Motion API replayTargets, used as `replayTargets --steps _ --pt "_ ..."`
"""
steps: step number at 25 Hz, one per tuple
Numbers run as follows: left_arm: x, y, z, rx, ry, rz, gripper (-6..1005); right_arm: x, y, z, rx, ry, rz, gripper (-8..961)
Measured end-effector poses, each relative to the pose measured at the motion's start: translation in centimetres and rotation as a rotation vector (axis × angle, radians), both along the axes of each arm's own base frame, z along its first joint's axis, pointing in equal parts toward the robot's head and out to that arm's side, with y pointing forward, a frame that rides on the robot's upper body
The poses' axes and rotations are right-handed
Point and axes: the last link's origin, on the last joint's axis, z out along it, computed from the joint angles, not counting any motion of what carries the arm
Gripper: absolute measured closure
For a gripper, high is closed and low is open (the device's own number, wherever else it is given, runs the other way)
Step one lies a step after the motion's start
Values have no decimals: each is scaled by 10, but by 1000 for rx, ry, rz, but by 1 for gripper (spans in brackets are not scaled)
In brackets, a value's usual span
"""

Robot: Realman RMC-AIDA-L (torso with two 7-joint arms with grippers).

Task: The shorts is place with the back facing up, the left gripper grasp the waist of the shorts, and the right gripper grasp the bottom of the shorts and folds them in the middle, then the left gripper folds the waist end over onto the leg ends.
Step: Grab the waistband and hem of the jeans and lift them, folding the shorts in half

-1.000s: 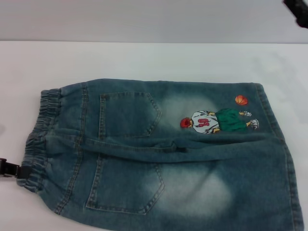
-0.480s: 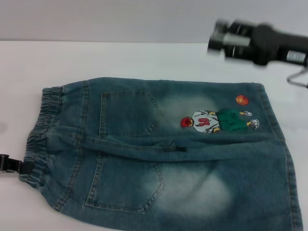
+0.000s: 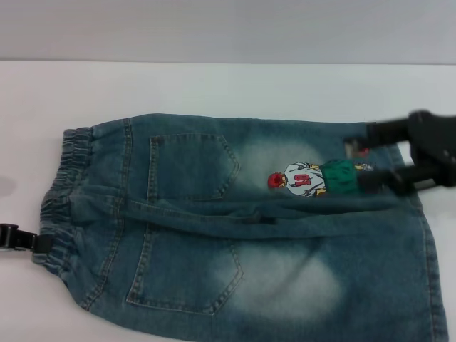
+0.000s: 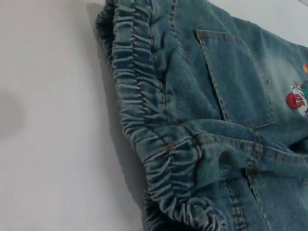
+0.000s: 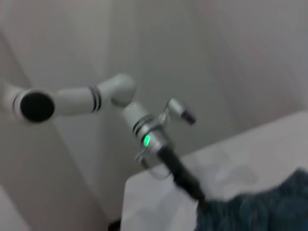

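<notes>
The blue denim shorts [image 3: 235,235] lie back up, with two pockets showing. The ruffled waist [image 3: 60,192] is at the left and the leg ends [image 3: 420,214] at the right. My left gripper [image 3: 20,240] sits at the left edge, shut on the near corner of the waist. The left wrist view shows the waist [image 4: 144,120] close up, without fingers. My right gripper [image 3: 365,158] hovers open and blurred over the far leg's hem, beside the cartoon patch [image 3: 313,178]. The right wrist view shows the left gripper [image 5: 185,180] reaching the shorts [image 5: 260,207].
The white table [image 3: 214,89] runs beyond the shorts to a grey wall at the back. A strip of bare table [image 3: 28,299] lies left of the waist. The shorts' near edge runs out of the head view.
My right gripper swung in from the upper right and came down over the far leg hem by the patch. The left gripper and the waist corner shifted slightly away from me.
</notes>
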Motion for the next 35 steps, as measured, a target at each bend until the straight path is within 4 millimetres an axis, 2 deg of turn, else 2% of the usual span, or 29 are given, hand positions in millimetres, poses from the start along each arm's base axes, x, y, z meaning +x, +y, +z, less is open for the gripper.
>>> replayTargets --steps 6,13,35 --pt "3 3 -1 0 -2 -9 957 10 -12 -2 -136 -149 8 239" --pt "6 6 -6 3 -4 -16 956 17 -16 -4 -157 -184 -6 239" --pt "9 8 -11 6 -20 -17 955 42 -32 -8 -338 -455 -22 240"
